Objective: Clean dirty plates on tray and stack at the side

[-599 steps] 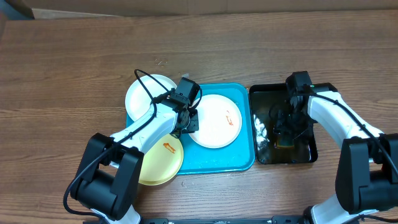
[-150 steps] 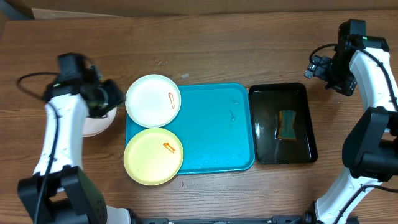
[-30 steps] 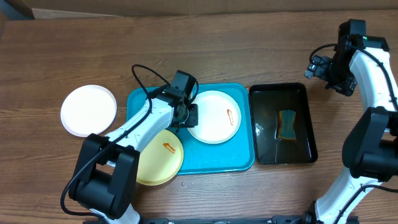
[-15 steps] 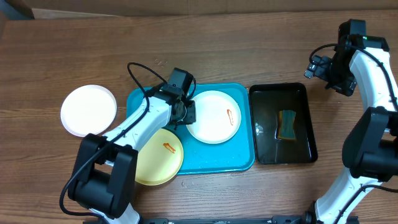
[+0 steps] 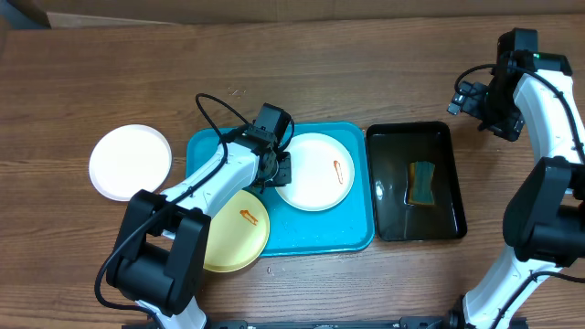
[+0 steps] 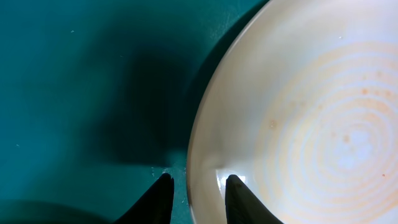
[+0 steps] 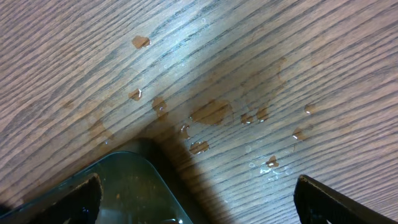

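While its arm bends forward, the left gripper (image 6: 197, 182) pinches a plate (image 6: 311, 124).

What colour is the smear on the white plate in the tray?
Red-orange smear; the overhead view shows it best.

Black tray (image 5: 391, 217) holds sponge (image 5: 422, 183); wet wooden table (image 5: 320, 73).

Dark wood-grain table (image 5: 366, 55), wet spots (image 7: 211, 115) on its surface.
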Tool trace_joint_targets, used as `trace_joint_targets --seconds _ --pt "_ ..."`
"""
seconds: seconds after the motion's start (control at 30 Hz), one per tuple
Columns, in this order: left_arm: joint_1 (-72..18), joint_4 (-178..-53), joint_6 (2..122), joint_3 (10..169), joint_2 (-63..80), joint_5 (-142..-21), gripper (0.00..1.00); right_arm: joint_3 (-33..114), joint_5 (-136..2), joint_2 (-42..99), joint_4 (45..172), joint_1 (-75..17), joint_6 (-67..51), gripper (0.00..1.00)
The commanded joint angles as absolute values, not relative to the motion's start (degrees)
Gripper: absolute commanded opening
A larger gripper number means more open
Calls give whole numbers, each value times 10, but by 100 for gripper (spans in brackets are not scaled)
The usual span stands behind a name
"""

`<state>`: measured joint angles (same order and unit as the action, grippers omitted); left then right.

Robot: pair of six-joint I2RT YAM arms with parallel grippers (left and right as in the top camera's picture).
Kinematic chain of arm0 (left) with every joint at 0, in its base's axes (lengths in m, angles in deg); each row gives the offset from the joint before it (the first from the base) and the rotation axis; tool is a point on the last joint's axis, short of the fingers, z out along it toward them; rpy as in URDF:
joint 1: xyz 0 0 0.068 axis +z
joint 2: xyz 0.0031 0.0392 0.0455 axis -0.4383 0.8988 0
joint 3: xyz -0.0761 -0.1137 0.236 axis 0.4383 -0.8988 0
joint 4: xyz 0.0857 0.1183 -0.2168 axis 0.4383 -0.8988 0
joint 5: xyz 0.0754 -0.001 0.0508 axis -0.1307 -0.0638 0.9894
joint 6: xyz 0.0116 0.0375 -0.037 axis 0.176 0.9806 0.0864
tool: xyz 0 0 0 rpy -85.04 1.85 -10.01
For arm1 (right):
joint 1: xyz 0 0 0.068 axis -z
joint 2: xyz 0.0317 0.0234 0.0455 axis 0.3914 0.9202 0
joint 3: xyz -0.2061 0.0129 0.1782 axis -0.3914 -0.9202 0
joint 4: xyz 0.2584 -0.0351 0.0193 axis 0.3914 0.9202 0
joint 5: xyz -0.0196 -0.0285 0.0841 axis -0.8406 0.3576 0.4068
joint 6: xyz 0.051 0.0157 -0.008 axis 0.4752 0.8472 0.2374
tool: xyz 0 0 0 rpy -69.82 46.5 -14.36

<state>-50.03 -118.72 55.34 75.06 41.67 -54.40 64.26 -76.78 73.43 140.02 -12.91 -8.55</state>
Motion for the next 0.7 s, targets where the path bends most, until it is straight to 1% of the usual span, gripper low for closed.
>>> trace_joint_targets --seconds 0.0,0.03,0.07,0.1,0.2,0.5,0.63,0.67 --pt "-504 -1188 544 751 423 -526 28 652 -770 721 1399 -127 -85 100" --pt "-504 -1188 543 750 423 -521 24 652 -770 721 1399 -127 -85 100" --pt "-504 -1189 544 750 423 -514 16 652 -770 721 1399 -127 -85 100" --pt "-504 -1188 544 750 423 -508 11 652 -770 721 1399 -127 -85 100" --pt "-504 -1189 543 750 423 -506 5 652 -770 721 1399 -127 -85 100" --pt "-504 -1214 551 750 423 -532 5 652 -770 721 1399 -127 -85 100" --pt "-503 -1208 550 750 423 -529 11 652 -770 721 1399 -127 -85 100" --pt "-504 -1204 550 750 423 -530 14 652 -770 721 1399 -127 -85 100"
